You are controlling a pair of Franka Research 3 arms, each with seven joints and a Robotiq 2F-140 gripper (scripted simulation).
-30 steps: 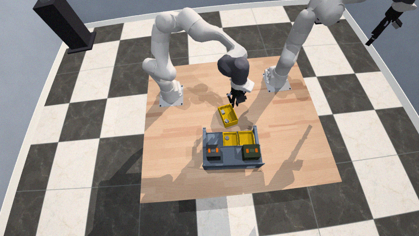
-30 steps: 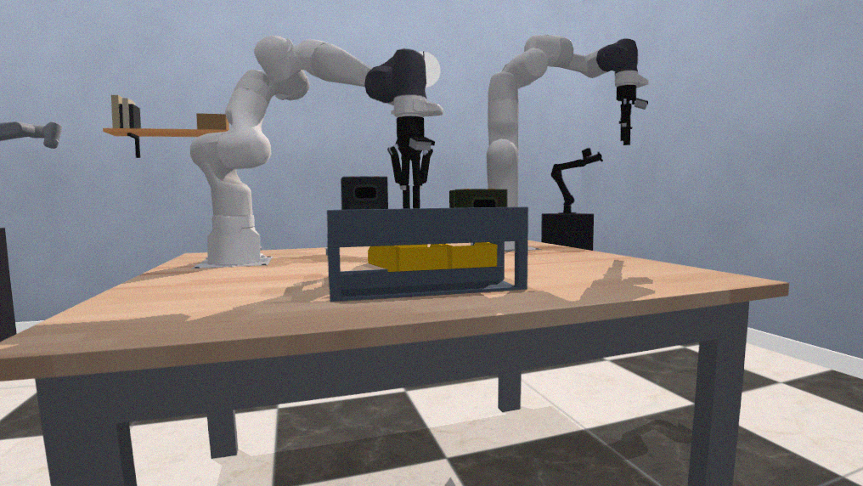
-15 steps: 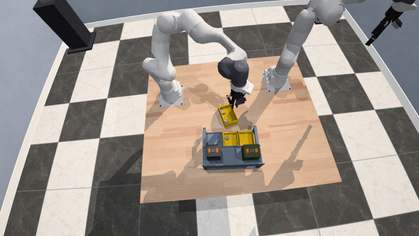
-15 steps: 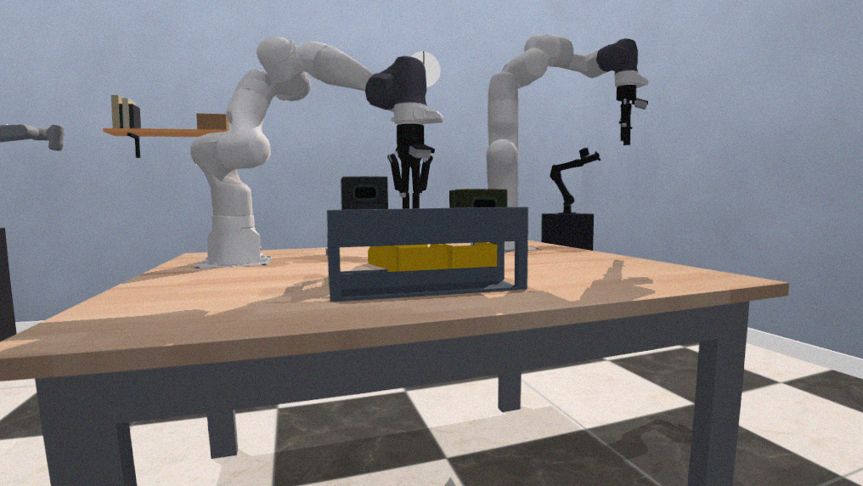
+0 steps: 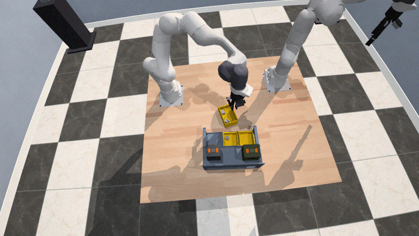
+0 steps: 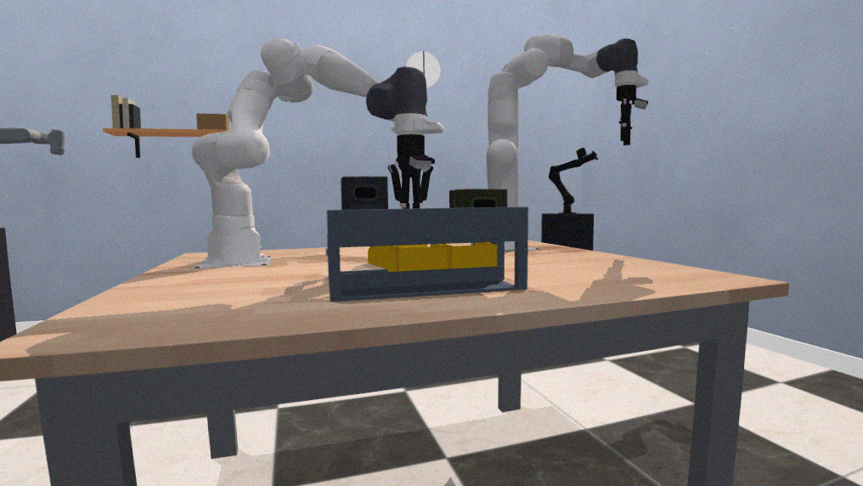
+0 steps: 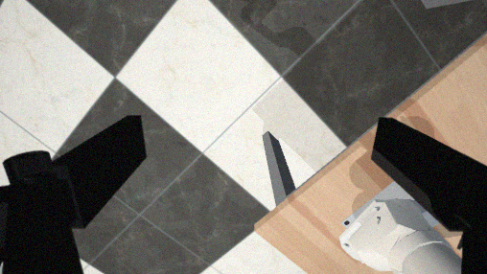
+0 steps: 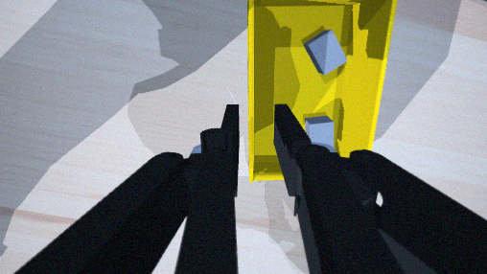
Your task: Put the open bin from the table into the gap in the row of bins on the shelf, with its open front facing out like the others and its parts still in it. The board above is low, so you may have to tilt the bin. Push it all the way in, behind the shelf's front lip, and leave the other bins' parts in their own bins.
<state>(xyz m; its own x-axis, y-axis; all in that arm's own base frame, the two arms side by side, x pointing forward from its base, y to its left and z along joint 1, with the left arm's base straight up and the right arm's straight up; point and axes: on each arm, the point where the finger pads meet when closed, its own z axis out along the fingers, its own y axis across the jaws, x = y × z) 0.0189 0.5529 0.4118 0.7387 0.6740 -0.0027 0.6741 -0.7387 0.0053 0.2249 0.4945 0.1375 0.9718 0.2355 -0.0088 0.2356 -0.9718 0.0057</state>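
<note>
On the table (image 5: 181, 178) (image 6: 138, 302), the open bin (image 5: 224, 123) (image 8: 250, 91) sits before the shelf (image 5: 255, 135) (image 6: 334, 283), which has open room at one end of its row. The right pincer (image 5: 232, 108) (image 6: 411, 206) (image 8: 256, 124), narrowly parted and holding nothing, straddles a bin edge; the left pincer (image 5: 368, 43) (image 6: 625, 144) (image 7: 259, 137) is wide. The top view shows two parts inside, hidden in the exterior view.

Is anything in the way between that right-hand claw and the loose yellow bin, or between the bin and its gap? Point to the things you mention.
Nothing visible separates the right gripper (image 5: 234, 108) (image 6: 411, 206) (image 8: 256, 124) from the loose yellow bin (image 5: 230, 114) (image 8: 288, 79). Toward the gap, the shelf's front lip (image 5: 214, 132) crosses the entrance, beneath the low board (image 5: 231, 155) (image 6: 422, 225).
</note>
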